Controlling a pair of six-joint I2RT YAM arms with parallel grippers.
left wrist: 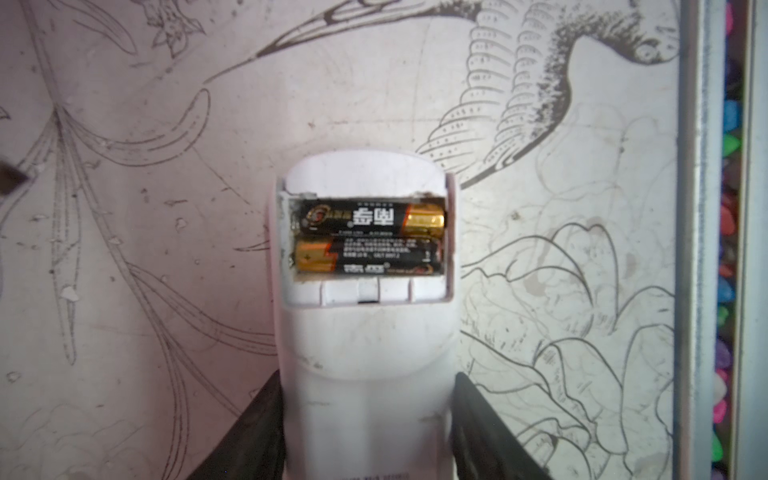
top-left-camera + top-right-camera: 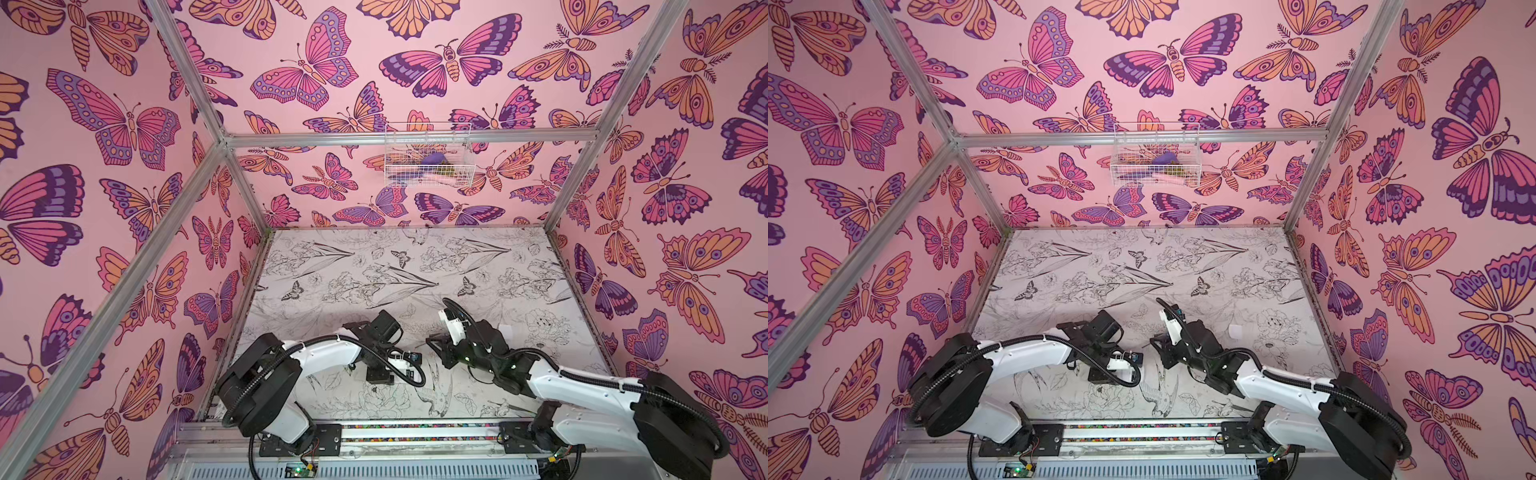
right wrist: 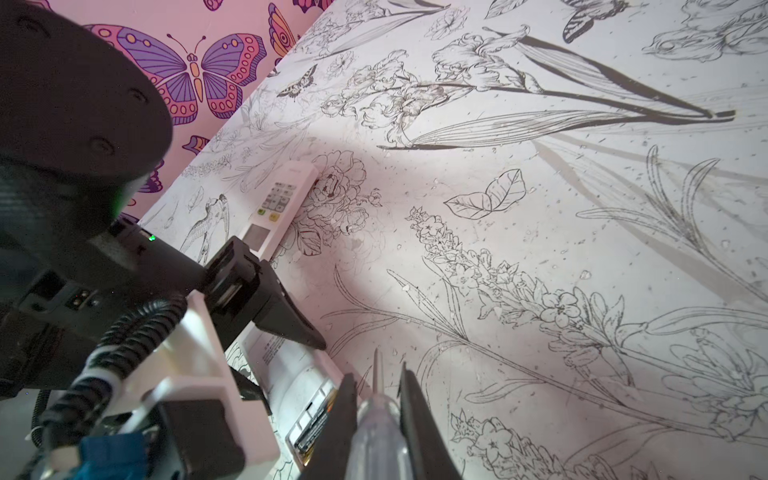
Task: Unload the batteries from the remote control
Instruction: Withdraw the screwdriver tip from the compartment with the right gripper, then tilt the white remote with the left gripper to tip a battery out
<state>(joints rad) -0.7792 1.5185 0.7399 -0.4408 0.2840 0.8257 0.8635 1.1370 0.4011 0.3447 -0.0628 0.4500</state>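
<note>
We see two black-and-gold batteries [image 1: 368, 237] side by side in the open compartment of the white remote [image 1: 365, 349]. Our left gripper [image 1: 368, 378] clamps the remote by its sides. Close by, our right gripper [image 3: 377, 372] is clenched on a clear-handled screwdriver [image 3: 376, 428].

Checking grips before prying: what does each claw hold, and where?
Left claw: white remote, by its sides below the exposed batteries. Right claw: screwdriver, by its clear handle.
</note>
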